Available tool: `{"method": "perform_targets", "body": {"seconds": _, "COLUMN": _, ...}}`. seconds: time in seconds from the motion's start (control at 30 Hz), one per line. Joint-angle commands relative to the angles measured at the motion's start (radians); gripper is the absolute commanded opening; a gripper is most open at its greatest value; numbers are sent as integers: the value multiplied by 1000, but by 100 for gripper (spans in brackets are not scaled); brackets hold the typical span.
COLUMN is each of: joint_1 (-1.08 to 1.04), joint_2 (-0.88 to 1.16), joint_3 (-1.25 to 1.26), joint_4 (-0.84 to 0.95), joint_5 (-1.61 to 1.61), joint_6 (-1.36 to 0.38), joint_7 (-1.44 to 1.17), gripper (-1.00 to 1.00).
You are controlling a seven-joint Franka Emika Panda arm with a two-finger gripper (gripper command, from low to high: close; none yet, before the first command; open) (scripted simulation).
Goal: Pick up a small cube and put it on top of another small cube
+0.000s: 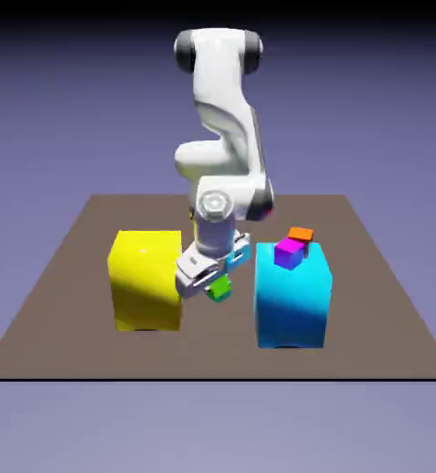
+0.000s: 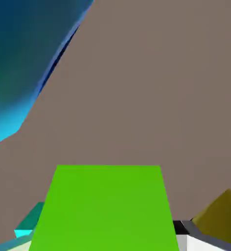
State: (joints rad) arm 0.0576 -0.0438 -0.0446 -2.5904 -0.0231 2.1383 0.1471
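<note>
The hand (image 1: 212,280) has the little green cube (image 1: 221,289) pinched tight, between the yellow block (image 1: 146,280) and cyan block (image 1: 293,305) on the tabletop (image 1: 74,268).

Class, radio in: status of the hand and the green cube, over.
Hand shut on green cube. Between yellow block and cyan block. Teal cube glimpsed beside it.

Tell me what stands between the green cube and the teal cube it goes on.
Nothing visible does. The hand holds the green cube, and part of the teal cube shows right beside it in the hand view.
</note>
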Motion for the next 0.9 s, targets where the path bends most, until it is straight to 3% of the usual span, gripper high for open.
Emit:
{"method": "perform_targets", "body": {"seconds": 0.0, "joint_1": -23, "joint_2": -36, "joint_3": 30, "joint_4": -35, "joint_5": -7, "joint_6": -1, "joint_7": 15, "gripper": -100}}
{"method": "perform_targets", "body": {"seconds": 0.2, "joint_1": -96, "joint_2": -203, "joint_3": 168, "joint_4": -251, "joint_5": -80, "joint_6": -2, "joint_7": 197, "gripper": -100}}
{"method": "perform_targets", "body": {"seconds": 0.43, "joint_1": 7, "joint_2": -182, "joint_3": 141, "joint_4": -295, "joint_5": -154, "joint_6": 33, "joint_7": 426, "gripper": -100}}
{"method": "perform_targets", "body": {"seconds": 0.63, "joint_1": -14, "joint_2": 21, "joint_3": 100, "joint_4": -354, "joint_5": -271, "joint_6": 287, "joint_7": 506, "gripper": -100}}
{"method": "perform_targets", "body": {"seconds": 0.67, "joint_1": -14, "joint_2": 21, "joint_3": 100, "joint_4": -354, "joint_5": -271, "joint_6": 287, "joint_7": 506, "gripper": 100}}
{"method": "perform_targets", "body": {"seconds": 0.87, "joint_1": 4, "joint_2": -152, "joint_3": 135, "joint_4": -303, "joint_5": -171, "joint_6": 70, "joint_7": 438, "gripper": 100}}
